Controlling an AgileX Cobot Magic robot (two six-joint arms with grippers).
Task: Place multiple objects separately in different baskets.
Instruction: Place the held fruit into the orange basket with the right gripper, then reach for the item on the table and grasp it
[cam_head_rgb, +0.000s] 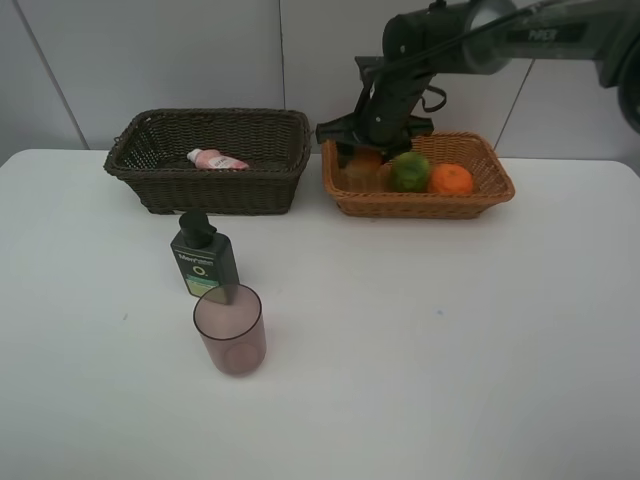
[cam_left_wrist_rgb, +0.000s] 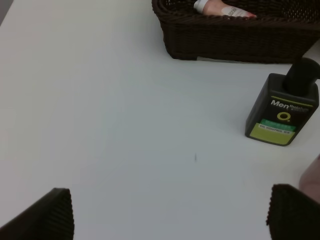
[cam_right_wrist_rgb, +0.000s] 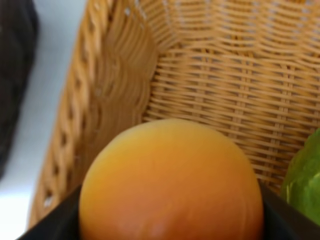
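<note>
My right gripper (cam_head_rgb: 362, 150) reaches into the light tan basket (cam_head_rgb: 420, 205) and is shut on the red-orange round fruit (cam_head_rgb: 364, 162), low at the basket's left end. In the right wrist view the fruit (cam_right_wrist_rgb: 170, 185) fills the space between the fingers. The green fruit (cam_head_rgb: 408, 171) and tangerine (cam_head_rgb: 451, 179) lie beside it. The pink bottle (cam_head_rgb: 217, 159) lies in the dark brown basket (cam_head_rgb: 210, 188). The dark green pump bottle (cam_head_rgb: 203, 262) and mauve cup (cam_head_rgb: 230, 330) stand on the table. My left gripper (cam_left_wrist_rgb: 170, 220) is open and empty over the table.
The two baskets stand side by side at the back of the white table (cam_head_rgb: 450, 340), a narrow gap between them. The cup stands right in front of the pump bottle. In the left wrist view the pump bottle (cam_left_wrist_rgb: 282, 112) stands before the dark basket (cam_left_wrist_rgb: 240, 42).
</note>
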